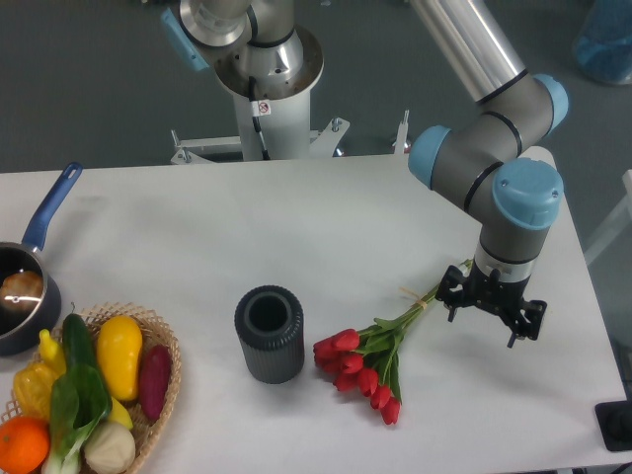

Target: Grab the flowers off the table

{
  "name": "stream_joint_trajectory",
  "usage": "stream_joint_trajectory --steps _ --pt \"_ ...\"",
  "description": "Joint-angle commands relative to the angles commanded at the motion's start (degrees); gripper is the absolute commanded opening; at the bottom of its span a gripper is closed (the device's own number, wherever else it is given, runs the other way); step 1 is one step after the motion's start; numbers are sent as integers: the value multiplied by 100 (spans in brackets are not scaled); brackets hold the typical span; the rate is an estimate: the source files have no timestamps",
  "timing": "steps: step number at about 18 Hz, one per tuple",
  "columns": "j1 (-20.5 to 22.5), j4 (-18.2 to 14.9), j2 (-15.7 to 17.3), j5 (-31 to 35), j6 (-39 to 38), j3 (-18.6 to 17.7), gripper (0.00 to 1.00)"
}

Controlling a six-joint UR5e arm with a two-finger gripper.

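Left of the end effector (pixel 491 314), the flowers (pixel 367 363) lie near.

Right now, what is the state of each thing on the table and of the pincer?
flowers: lying flat on the table, not held.
vase: upright, looks empty.
basket: full of produce.
pan: something round inside.
pincer: near the stem ends, pointing down, holding nothing; opening unclear.

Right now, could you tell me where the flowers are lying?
The flowers lie flat on the white table, right of centre near its front edge, between the dark ribbed vase and the gripper.
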Motion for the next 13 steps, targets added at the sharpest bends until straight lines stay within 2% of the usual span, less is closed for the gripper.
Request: stream_joint_trajectory --steps 5,13 --pt "0 0 26 -35 -53 -9 100" --pt "-245 123 158 -35 -18 -500 100"
